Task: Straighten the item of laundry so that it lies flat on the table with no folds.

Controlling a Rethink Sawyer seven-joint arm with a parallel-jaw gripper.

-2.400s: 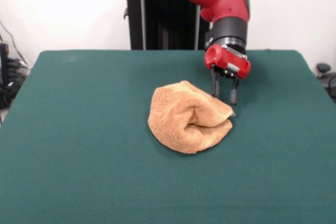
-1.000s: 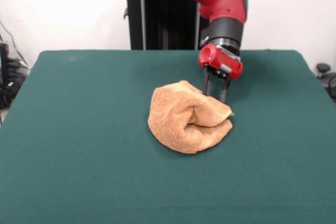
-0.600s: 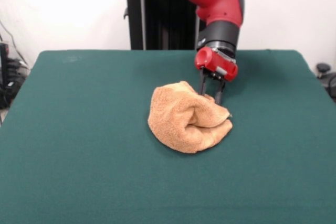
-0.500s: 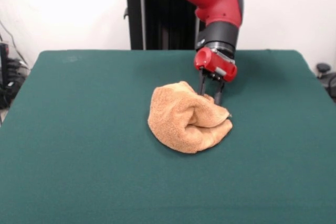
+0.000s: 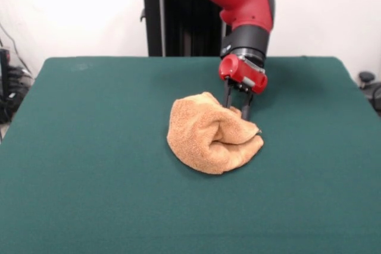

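Note:
The light orange-tan towel lies bunched and folded over itself in a rounded heap near the middle of the dark green table. The red and black arm comes down from above on the towel's far right side. My gripper points down with its two dark fingers apart, open, at the towel's far right edge; one fingertip touches the cloth's rim, the other stands just beside it. Nothing is held between them. The fingertips' lowest ends are partly hidden behind the towel.
The robot's black pedestal stands at the table's far side. Cables and equipment sit off the table's left edge, and a dark object off its right edge. Green cloth shows on all sides of the towel.
The gripper has moved left, from just right of the towel to its far right edge, and its fingers now meet the cloth. The towel has barely shifted.

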